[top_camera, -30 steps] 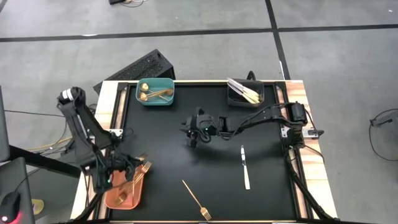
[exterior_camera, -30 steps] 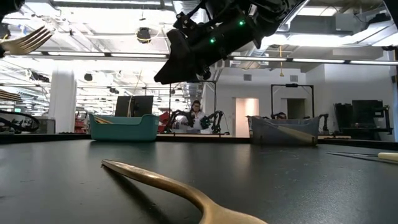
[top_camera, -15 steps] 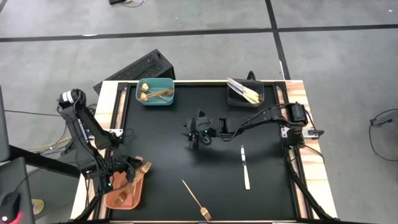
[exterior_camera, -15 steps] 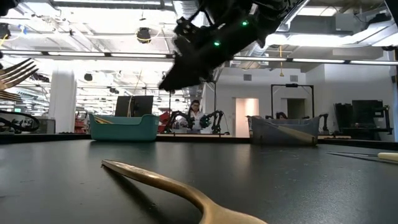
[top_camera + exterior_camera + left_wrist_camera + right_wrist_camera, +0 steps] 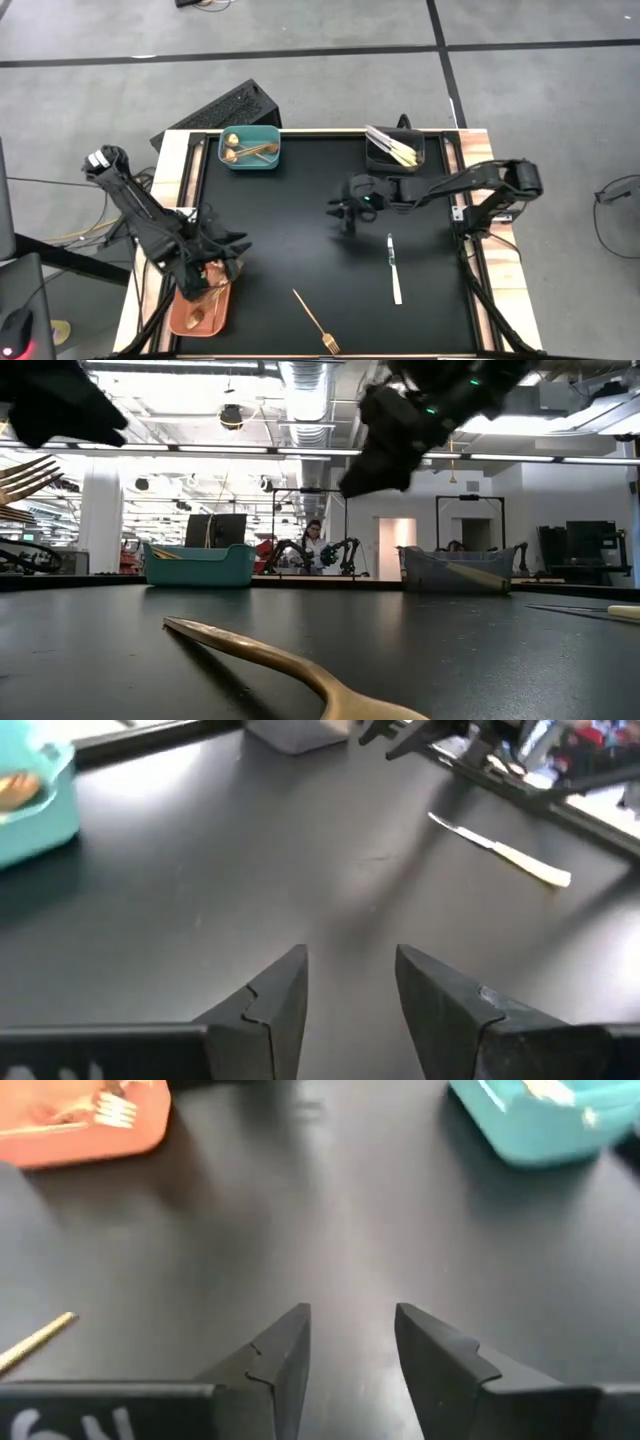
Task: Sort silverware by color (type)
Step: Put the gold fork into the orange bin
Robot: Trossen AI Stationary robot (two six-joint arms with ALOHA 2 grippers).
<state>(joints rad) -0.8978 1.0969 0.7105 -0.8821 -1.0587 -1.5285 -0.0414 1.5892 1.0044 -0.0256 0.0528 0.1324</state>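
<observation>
A gold fork (image 5: 315, 322) lies flat on the black table near its front edge; it also fills the low view's foreground (image 5: 290, 665). To its right lies a white knife (image 5: 393, 268), also in the left wrist view (image 5: 500, 848). My left gripper (image 5: 232, 250) hovers open above the far end of the salmon tray (image 5: 180, 318), where gold forks (image 5: 208, 292) lie. My right gripper (image 5: 338, 212) hangs open above mid-table, with nothing between its fingers (image 5: 350, 1350). The left gripper's fingers (image 5: 350, 990) are also empty.
A teal bin (image 5: 250, 147) with gold spoons stands at the far left. At the far right, a dark bin (image 5: 395, 150) holds white knives. The black mat between both arms holds the fork and the knife. A dark keyboard-like box (image 5: 225, 105) lies beyond the far edge.
My left gripper has let go of a gold fork, which dropped from the air into the salmon tray; the gripper has then risen and moved a little toward the table's right. My right gripper has travelled toward the table's right edge, staying above the table.
</observation>
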